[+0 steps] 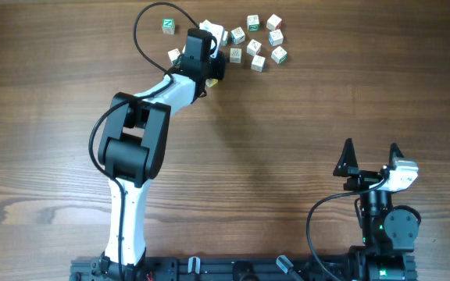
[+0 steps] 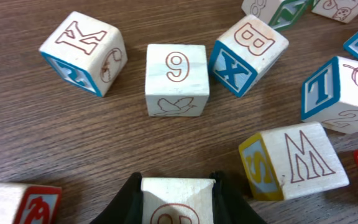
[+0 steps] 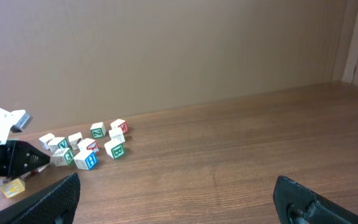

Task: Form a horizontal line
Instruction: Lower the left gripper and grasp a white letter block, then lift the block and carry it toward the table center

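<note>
My left gripper [image 1: 216, 64] is at the left edge of a cluster of small white lettered cubes [image 1: 255, 45] at the table's far side. In the left wrist view its jaws press both sides of a white cube [image 2: 178, 196] with a red ring mark. Ahead of it lie a K cube [image 2: 84, 53], a 9 cube [image 2: 176, 78] and a B/X cube [image 2: 248, 55], loosely side by side at different angles. An M cube with a yellow face [image 2: 294, 162] lies to the right. No horizontal line of touching cubes is in view. My right gripper [image 1: 372, 152] stands open, far from the cubes.
One green-marked cube [image 1: 168, 26] lies apart at the far left, a white one just left of the left wrist. A blue T cube [image 2: 344, 93] and a red-edged cube [image 2: 17, 202] flank the left gripper. Bare wood table [image 1: 287, 140] separates the arms.
</note>
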